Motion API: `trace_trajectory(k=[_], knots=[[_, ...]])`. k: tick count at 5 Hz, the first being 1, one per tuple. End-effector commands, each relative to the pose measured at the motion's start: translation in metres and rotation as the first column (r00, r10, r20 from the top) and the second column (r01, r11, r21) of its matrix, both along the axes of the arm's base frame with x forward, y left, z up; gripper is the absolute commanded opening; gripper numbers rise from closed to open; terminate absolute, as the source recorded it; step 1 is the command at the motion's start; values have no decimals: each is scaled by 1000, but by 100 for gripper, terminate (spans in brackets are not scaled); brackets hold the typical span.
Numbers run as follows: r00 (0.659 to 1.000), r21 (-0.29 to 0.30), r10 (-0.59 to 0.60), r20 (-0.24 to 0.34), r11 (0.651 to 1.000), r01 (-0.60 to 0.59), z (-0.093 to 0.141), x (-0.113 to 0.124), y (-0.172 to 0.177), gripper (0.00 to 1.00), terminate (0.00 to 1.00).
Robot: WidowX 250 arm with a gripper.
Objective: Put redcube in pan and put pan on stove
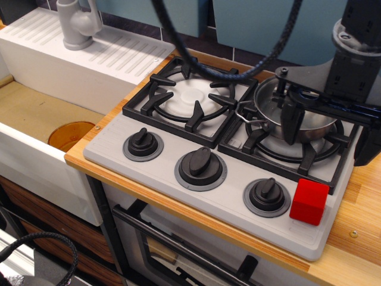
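Observation:
The redcube (pixel 309 201) rests on the front right corner of the stove (pixel 113 150), just right of the rightmost knob. The shiny steel pan (pixel 271 106) sits on the right burner's black grate, with one wire loop handle pointing left. My gripper (pixel 328 132) hangs over the pan's right half and is open. One black finger (pixel 292 122) reaches down in front of the pan, while the other stands past the pan's right side at the frame edge. Nothing is held, and the cube lies below and in front of the gripper, apart from it.
The left burner (pixel 191 98) carries nothing. Three black knobs (pixel 200 167) line the stove front. A white sink (pixel 36 113) with a faucet (pixel 77 24) and an orange disc (pixel 70 134) lies to the left. A black cable (pixel 196 59) arcs over the stove's back.

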State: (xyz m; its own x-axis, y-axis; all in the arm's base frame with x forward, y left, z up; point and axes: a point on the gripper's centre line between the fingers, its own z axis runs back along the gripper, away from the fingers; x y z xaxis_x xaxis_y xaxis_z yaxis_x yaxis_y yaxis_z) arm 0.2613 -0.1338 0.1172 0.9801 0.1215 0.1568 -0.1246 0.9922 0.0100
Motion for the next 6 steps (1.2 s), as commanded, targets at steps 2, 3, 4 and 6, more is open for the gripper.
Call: trace_trajectory(k=[2, 3, 4, 6], knots=[[1000, -12, 4, 27, 1000, -3, -17, 1, 0, 100, 0], [999, -22, -1, 48, 1000, 2, -31, 2, 1, 100, 0], [997, -38, -4, 72, 999, 7, -46, 5, 1, 100, 0], [995, -41, -7, 97, 999, 11, -61, 7, 0, 100, 0]])
